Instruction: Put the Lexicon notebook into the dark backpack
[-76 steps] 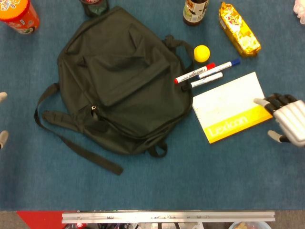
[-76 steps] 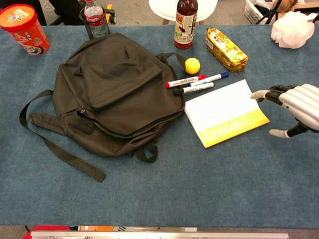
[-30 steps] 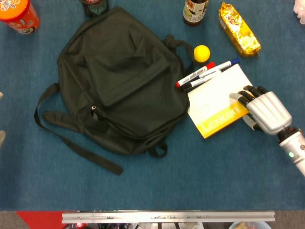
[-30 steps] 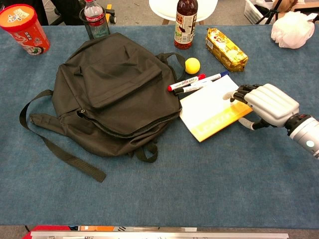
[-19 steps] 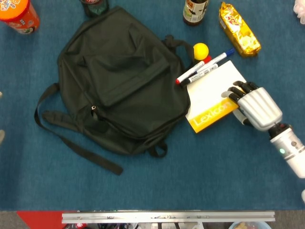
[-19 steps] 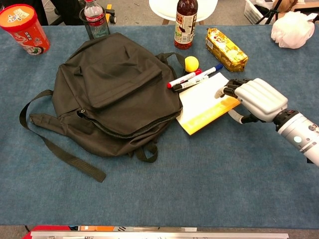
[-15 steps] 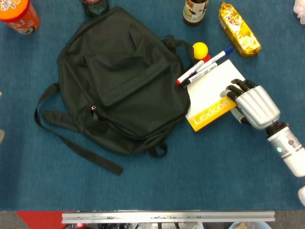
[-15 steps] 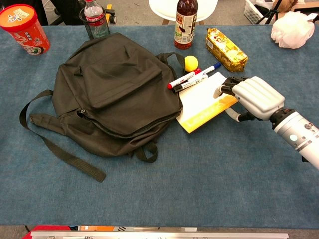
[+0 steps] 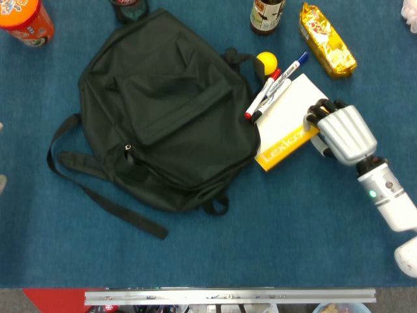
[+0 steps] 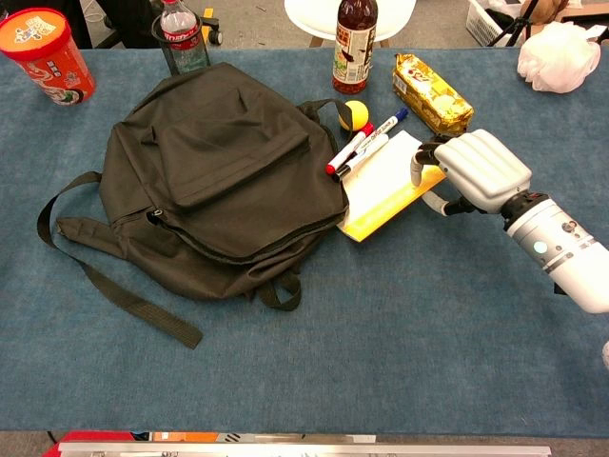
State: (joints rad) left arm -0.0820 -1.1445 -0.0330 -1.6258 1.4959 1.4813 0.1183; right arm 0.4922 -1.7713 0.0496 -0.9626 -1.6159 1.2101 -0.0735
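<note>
One backpack (image 9: 163, 111), one notebook (image 9: 285, 127), three markers (image 9: 273, 88), two bottles (image 10: 354, 43).

Desk (image 9: 280, 222): blue cloth-covered top; a metal rail runs along its near edge.

Lying directly on it:
- Dark backpack (image 9: 163, 104), flat, left of centre, straps trailing toward the left and near edges.
- Lexicon notebook (image 9: 285, 128), white with a yellow band, right of centre, its left edge touching the backpack.
- Markers (image 9: 273, 85), red- and blue-capped, lying partly across the notebook's far-left edge.
- Yellow ball (image 9: 266, 60), beside the marker tips, against the backpack strap.
- Gold snack packet (image 9: 327, 39), toward the far right corner.
- Dark-drink bottle (image 10: 354, 43), upright at the far edge.
- Clear bottle (image 10: 180, 36), far edge, behind the backpack.
- Orange canister (image 10: 45, 55), far left corner.
- White crumpled bag (image 10: 560, 54), far right corner.
</note>
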